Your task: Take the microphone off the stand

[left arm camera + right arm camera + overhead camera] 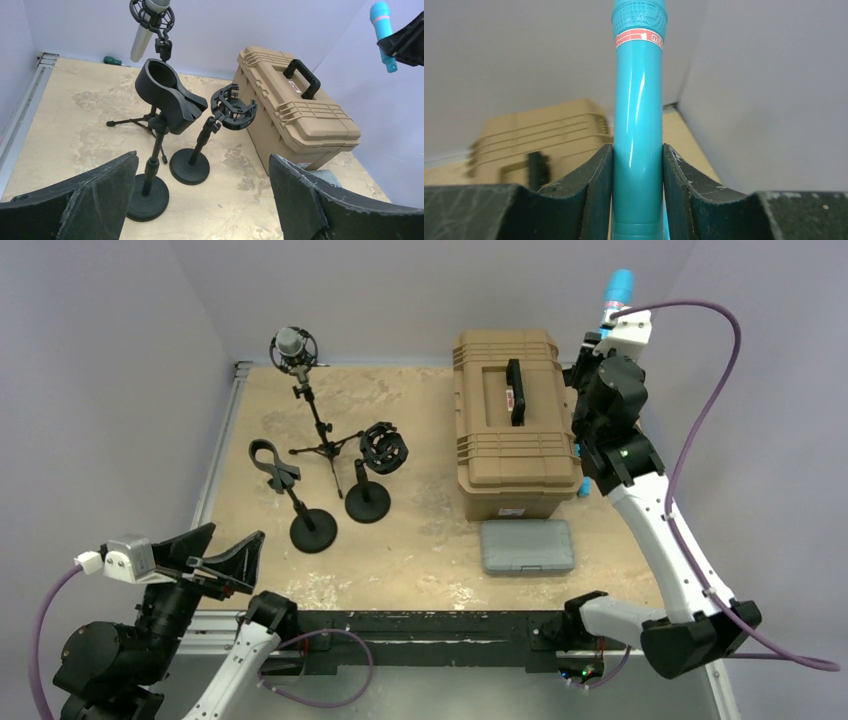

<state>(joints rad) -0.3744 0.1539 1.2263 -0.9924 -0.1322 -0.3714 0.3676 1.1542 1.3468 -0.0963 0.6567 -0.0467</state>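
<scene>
Teal plastic, glossy and tubular, with a ribbed cap and a pink band: mic (638, 100) upright at the upper right of the top view, well clear of every stand. Clamped low on its barrel by right gripper (638, 167), jaws pressed to both sides, pads (596, 185) dark, scuffed and curved. At lower left of the top view, left gripper (203, 161), jaws wide apart on nothing, fingers (90, 200) matt black, wedge-shaped, frayed at the edges.

Left of centre, three black stands. At the back, tripod (322, 440), carrying a silver mic (291, 342) with mesh head in a ringed mount. Nearer, cage mount (384, 448), round and open, tilted on a short post with a disc base. Just beside it, clip stand (270, 460), a smooth U-shaped cradle on a slanted post, disc base as well.

Right of centre, tan case (515, 430), ribbed hard plastic, black handle on the lid, shut. Near its front, grey box (527, 546), flat, with rounded corners. By the back wall, green-handled screwdriver (112, 60).

Underneath, table (430, 530), sandy beige, mottled and worn in pale patches, metal rail (215, 465) along its left edge. Around it, walls (400, 290), plain pale lilac-grey.
</scene>
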